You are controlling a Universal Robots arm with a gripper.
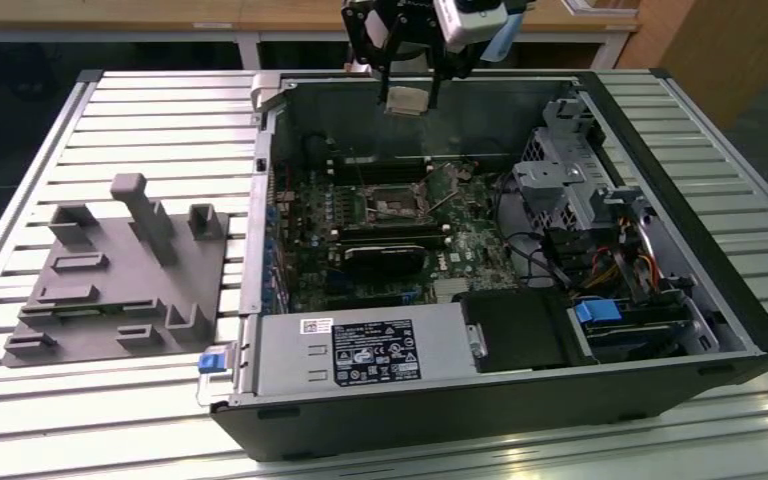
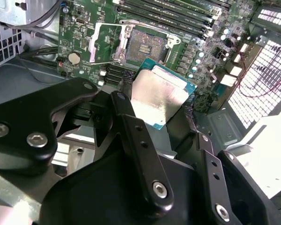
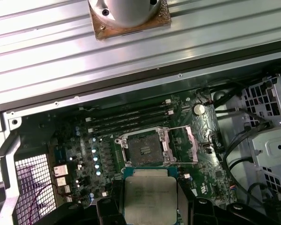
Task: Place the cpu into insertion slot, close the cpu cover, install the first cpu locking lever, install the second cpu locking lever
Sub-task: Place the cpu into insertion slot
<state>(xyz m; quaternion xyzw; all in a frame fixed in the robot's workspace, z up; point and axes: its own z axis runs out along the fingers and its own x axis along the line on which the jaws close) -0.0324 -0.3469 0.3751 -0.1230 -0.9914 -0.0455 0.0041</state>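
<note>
We are looking at the end effector (image 1: pixel 410 96) hanging above the open computer case (image 1: pixel 424 432), its black fingers (image 2: pixel 126 112) clamped on two opposite edges of the cpu (image 2: pixel 159 96). The chip is lying flat between them, clear of the board, with its silver-grey top facing both wrist cameras and a green edge showing around it in the second wrist view.

The insertion slot (image 3: pixel 143 150) is sitting well below the end effector on the green motherboard (image 3: pixel 84 150), apart from the chip, and its dark pin field is lying bare. In both wrist views we are seeing it just past the far edge of the held cpu. The cpu cover (image 2: pixel 96 41) is standing swung open at one side of the slot, away from the end effector, so the socket is showing uncovered. Long black memory slots (image 3: pixel 131 115) are running beside the slot, on the side farther from the end effector.

The case is resting on a slatted metal surface (image 1: pixel 117 100). A grey fixture plate (image 1: pixel 117 270) is lying there too, well away from the end effector, toward the exterior view's left.
</note>
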